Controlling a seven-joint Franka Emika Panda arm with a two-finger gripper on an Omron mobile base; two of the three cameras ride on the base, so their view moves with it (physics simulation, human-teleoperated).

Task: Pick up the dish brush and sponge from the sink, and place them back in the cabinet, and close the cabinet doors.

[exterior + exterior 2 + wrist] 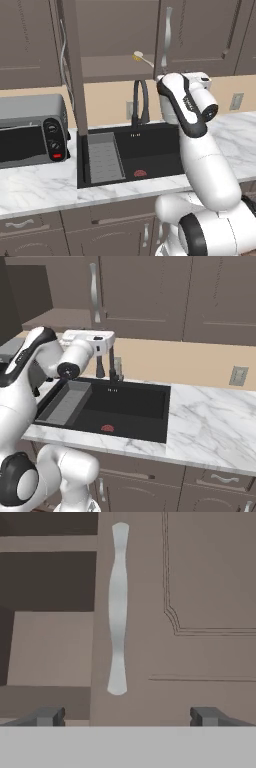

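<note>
Dish brush [138, 56] lies on the shelf of the cabinet [107, 67], so that part looks done. One brush, and I can't see a sponge anywhere. The sink [150, 147] looks bare except for its red drain [140, 173]. Two cabinet doors: one [77, 95] swung open, the other [200, 612] looks shut. Closing is left. The gripper [127, 716] is wide open, holding nothing, facing that door's silver handle [118, 607].
</note>
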